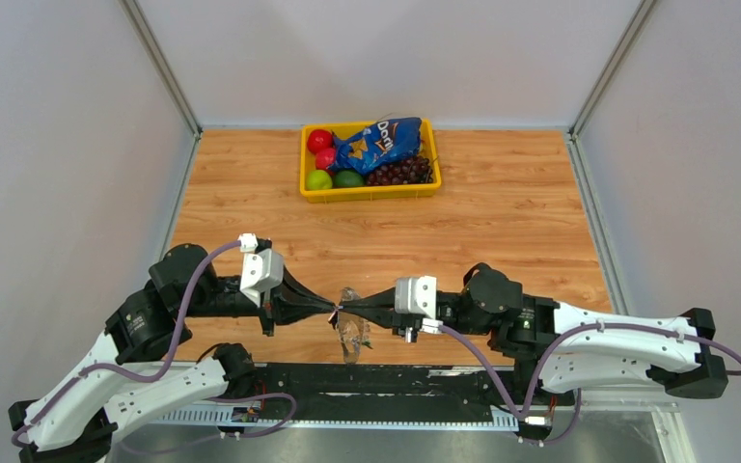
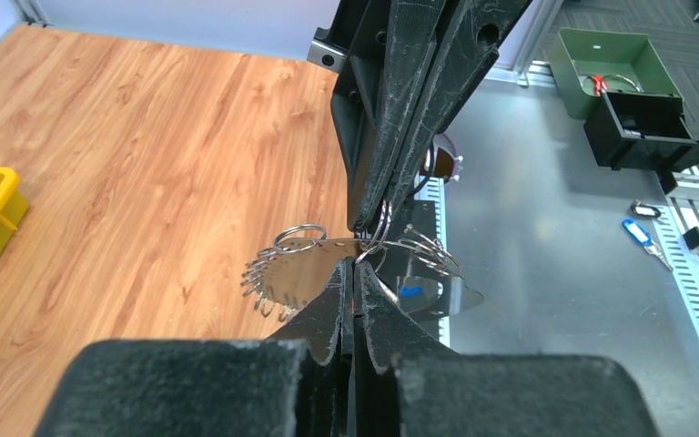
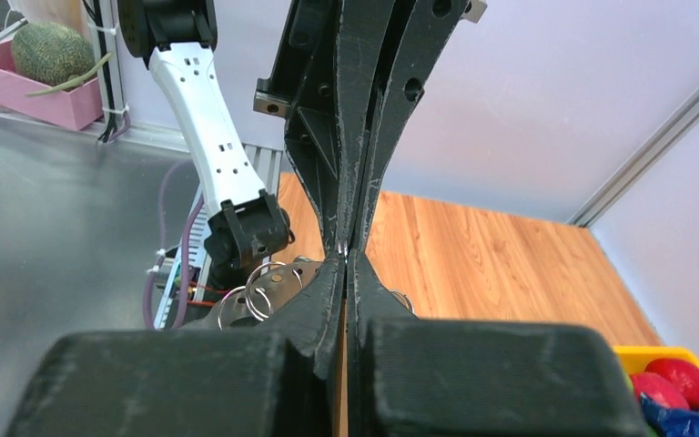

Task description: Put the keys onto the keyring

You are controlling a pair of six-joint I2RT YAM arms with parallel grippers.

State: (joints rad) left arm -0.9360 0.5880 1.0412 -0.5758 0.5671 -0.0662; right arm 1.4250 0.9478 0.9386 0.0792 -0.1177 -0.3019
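Left gripper (image 1: pixel 331 309) and right gripper (image 1: pixel 346 308) meet tip to tip, jaws pinched shut, above the keyring (image 1: pixel 352 337).

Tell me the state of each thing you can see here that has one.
left gripper, shut
right gripper, shut, tip to tip with the left one
keyring, below the meeting tips; it is held
yellow tray, holding fruit and a blue snack bag
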